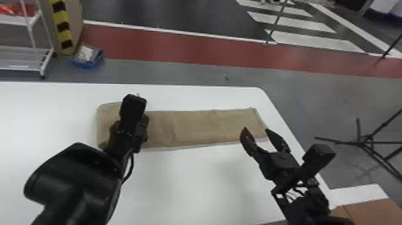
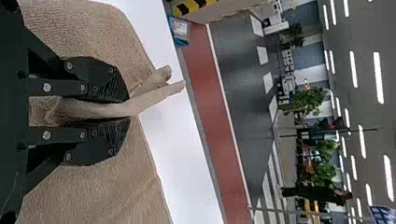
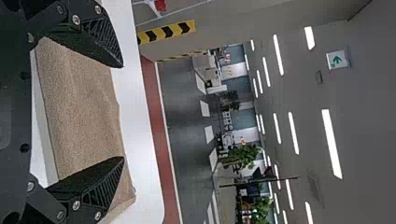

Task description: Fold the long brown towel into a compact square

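left tool (image 1: 143, 129) pinches brown towel (image 1: 194, 127), right tool (image 1: 256, 130) spread near its end

One brown towel (image 1: 194, 127), one white table (image 1: 194, 179), and two grippers in all: one left gripper (image 1: 128, 131), one right gripper (image 1: 256, 129).
Each gripper has two flat black fingers (image 2: 100, 74), four altogether. Beyond the table, the head view gives one white wheeled rack (image 1: 18, 20), one blue bin (image 1: 86, 64), one column with yellow-and-black stripes (image 1: 63, 27) and, to the right, one black tripod base (image 1: 365, 140). The right wrist view adds one green-and-white sign (image 3: 337, 59). Ceiling lights (image 3: 331, 142) number well over ten; the plants (image 2: 308, 102) are several, too overlapped to count exactly.
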Robot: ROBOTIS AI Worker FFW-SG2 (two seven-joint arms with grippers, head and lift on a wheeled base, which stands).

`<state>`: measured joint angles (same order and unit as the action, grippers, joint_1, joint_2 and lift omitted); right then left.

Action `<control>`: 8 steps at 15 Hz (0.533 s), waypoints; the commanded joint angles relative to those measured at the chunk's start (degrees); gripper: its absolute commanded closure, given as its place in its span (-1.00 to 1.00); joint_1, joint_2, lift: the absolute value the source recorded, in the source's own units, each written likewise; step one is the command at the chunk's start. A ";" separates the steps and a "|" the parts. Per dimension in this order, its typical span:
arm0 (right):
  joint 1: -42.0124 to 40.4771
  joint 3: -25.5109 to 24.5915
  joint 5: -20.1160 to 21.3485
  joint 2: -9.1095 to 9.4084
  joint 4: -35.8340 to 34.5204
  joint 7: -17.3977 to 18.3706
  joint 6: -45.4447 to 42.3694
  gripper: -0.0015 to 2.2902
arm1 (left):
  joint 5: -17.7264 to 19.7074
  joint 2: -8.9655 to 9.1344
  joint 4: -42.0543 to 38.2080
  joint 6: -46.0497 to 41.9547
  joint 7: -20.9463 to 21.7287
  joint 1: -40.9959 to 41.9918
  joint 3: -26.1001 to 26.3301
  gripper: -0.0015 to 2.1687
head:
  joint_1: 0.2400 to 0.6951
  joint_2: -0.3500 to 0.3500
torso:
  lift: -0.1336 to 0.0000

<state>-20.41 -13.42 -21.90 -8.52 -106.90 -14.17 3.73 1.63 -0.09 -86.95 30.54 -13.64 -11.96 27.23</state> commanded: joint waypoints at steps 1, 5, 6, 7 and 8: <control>2.04 1.73 1.15 0.61 0.99 0.02 1.51 -0.82 | 0.91 0.24 -4.11 0.18 0.11 2.56 -0.42 -1.00 | 1.00 -0.87 | -0.84; 9.78 7.97 6.16 2.72 5.30 1.07 4.85 -0.82 | 1.00 0.24 -19.66 1.76 3.80 14.69 -7.54 -0.97 | 1.00 -0.82 | -0.84; 12.50 10.34 7.66 3.51 7.76 1.60 5.38 -0.82 | 1.00 0.24 -21.16 1.76 3.54 15.92 -9.65 -0.97 | 1.00 -0.73 | -0.84; 15.49 13.33 8.10 4.04 10.14 1.77 6.43 -0.82 | 1.00 0.24 -22.74 1.59 3.01 17.41 -12.20 -0.97 | 1.00 -0.66 | -0.84; 17.86 15.35 9.33 5.00 11.89 1.86 8.54 -0.82 | 1.09 0.24 -24.23 0.36 2.74 19.52 -14.83 -0.97 | 1.00 -0.57 | -0.84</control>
<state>-6.10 -1.19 -14.02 -4.62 -97.72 -12.33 10.09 2.65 -0.09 -108.99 31.94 -10.69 5.01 15.88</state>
